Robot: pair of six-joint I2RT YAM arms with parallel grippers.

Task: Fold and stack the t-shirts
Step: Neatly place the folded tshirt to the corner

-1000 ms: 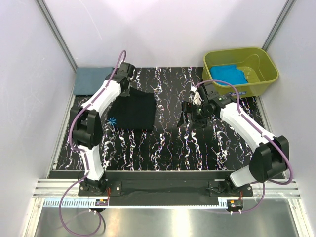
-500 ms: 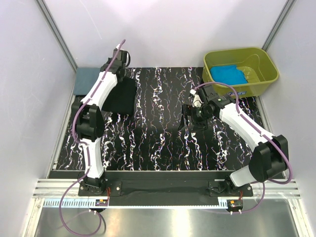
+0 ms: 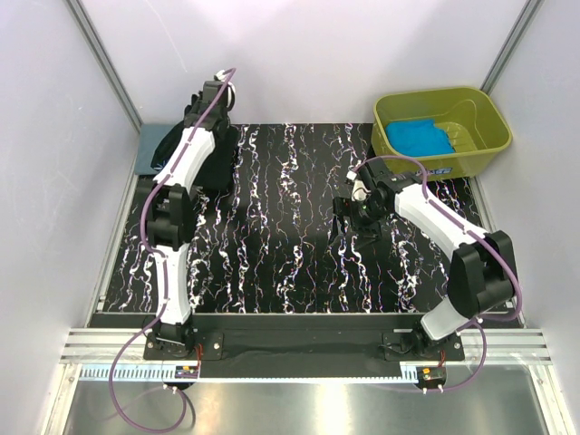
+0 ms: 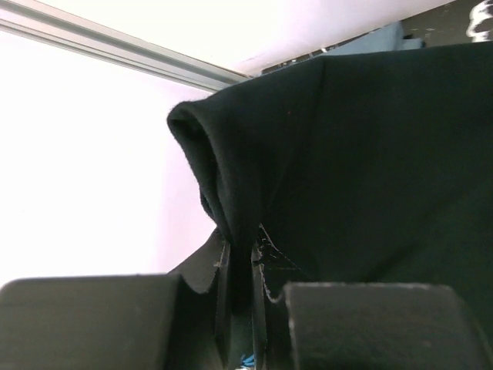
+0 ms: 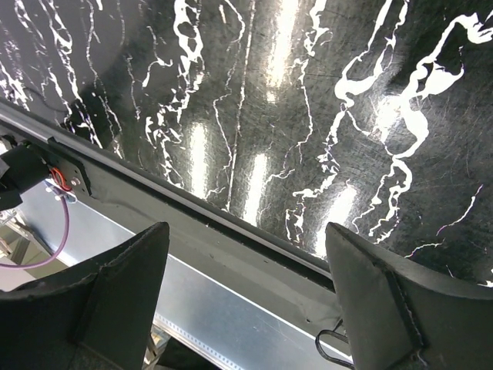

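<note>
My left gripper [image 3: 214,113] is stretched to the back left corner and is shut on a fold of the black t-shirt [image 3: 201,161]. The shirt hangs bunched from it, over the slate grey-blue t-shirt [image 3: 148,152], which lies flat at the table's back left. In the left wrist view the jaws [image 4: 240,270] pinch a rolled edge of the black t-shirt [image 4: 370,154]. A sliver of the grey-blue t-shirt [image 4: 377,42] shows beyond. The turquoise t-shirt [image 3: 419,138] lies in the tub. My right gripper [image 3: 343,220] hovers open and empty over mid-table, as also seen in the right wrist view [image 5: 245,231].
The olive-green tub [image 3: 489,118] stands at the back right corner. White walls with metal posts close in the back and sides. The black marbled tabletop [image 3: 290,245] lies between the arms; the right wrist view looks at its near edge rail [image 5: 231,231].
My left gripper has carried the black t-shirt from the left-middle of the table back and left, onto the grey-blue t-shirt; the shirt is now bunched. The right gripper has barely moved.
</note>
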